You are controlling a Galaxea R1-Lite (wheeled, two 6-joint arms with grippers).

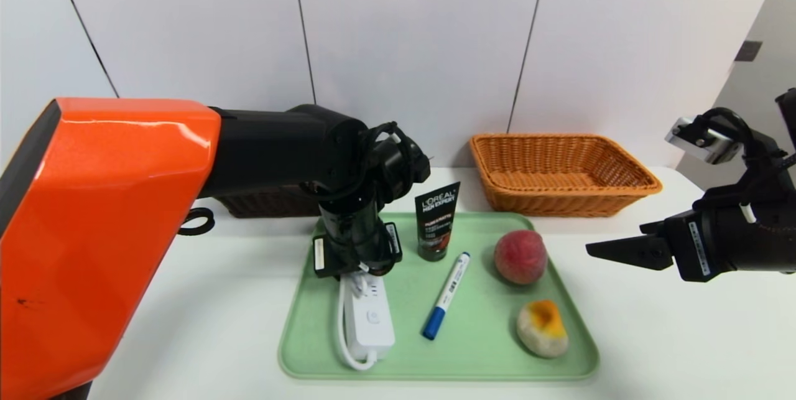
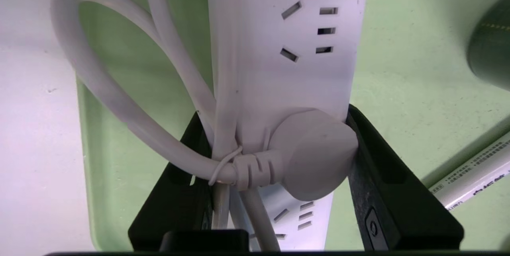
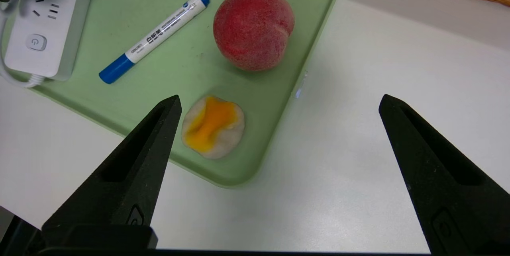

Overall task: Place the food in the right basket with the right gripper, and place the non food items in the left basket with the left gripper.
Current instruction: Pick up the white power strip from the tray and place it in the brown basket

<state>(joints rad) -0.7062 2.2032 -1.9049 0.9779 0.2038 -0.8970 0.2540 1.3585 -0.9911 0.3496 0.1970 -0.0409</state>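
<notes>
Table (image 1: 653, 325): white, carrying everything below.
Tray (image 1: 485, 356): pale green, in the middle, holding all five items.
Right basket (image 1: 563, 173): orange-tan wicker, behind the tray's far right corner.
Left basket (image 1: 267, 202): dark brown, mostly hidden behind the left arm.
Left gripper (image 2: 275, 156): pointing steeply down over the tray's far left, fingers (image 2: 382, 176) pressed against both sides of the power strip.
Right gripper (image 1: 622, 251): hovering off the tray's right edge, fingers spread wide, holding nothing.
Power strip (image 1: 368, 316): long axis running near-to-far along the tray's left side, plug and bundled cord at the gripped far end.
Tube (image 1: 436, 219): standing upright, cap down.
Peach (image 1: 520, 256): right of the marker.
Marker (image 1: 446, 295): lying diagonally, blue cap toward the near-left.
Beige lump (image 1: 542, 328): near-right corner, orange top up.
</notes>
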